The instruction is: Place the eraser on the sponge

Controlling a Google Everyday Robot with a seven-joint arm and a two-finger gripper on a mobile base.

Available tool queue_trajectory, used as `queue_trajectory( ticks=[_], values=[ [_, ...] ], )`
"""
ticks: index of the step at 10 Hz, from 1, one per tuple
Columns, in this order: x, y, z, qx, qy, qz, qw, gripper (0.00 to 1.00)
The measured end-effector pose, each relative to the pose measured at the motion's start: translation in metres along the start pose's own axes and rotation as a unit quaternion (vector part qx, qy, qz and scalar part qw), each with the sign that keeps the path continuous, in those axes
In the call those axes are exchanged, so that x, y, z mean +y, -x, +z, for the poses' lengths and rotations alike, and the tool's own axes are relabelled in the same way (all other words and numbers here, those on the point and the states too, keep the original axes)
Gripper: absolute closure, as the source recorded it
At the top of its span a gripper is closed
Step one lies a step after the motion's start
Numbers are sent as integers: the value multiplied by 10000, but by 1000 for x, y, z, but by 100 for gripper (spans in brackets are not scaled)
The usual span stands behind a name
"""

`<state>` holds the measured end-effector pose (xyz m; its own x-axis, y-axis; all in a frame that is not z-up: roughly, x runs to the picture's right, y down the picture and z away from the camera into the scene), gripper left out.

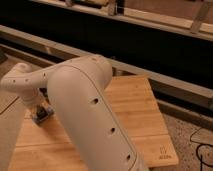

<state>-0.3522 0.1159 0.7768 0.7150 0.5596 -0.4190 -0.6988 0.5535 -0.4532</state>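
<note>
My white arm (85, 115) fills the middle of the camera view and bends back to the left. Its gripper (36, 106) hangs low over the left part of the wooden board (135, 110). Directly under it lies the sponge (40, 118), a small blue-grey block resting on the board. A dark bit (47, 110) shows at the sponge's middle, right below the gripper. It may be the eraser, but the arm hides most of it and I cannot tell whether it rests on the sponge or is held.
The board's right half lies bare up to its edge, with speckled floor (192, 145) beyond. A long metal rail (165, 82) and a dark wall run behind the board. A grey surface (10, 130) borders the board on the left.
</note>
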Motion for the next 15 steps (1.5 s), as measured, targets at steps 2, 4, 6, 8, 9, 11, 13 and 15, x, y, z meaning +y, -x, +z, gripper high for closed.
queue_trajectory(
  ticks=[2,4,6,8,9,11,13,15],
  values=[
    [-1,0,0,2,-2,5,10000,47],
    [-1,-1,0,9,-2,9,10000,27],
    [-1,-2,0,19,6,15,10000,20],
    [-1,-2,1,29,15,42,10000,20],
    [-1,-2,1,29,21,56,10000,20],
    [0,-2,-1,-13,52,89,9999,20],
    [2,-1,-5,-83,110,134,9998,20],
    [4,1,-25,-293,152,216,9992,20]
  ],
)
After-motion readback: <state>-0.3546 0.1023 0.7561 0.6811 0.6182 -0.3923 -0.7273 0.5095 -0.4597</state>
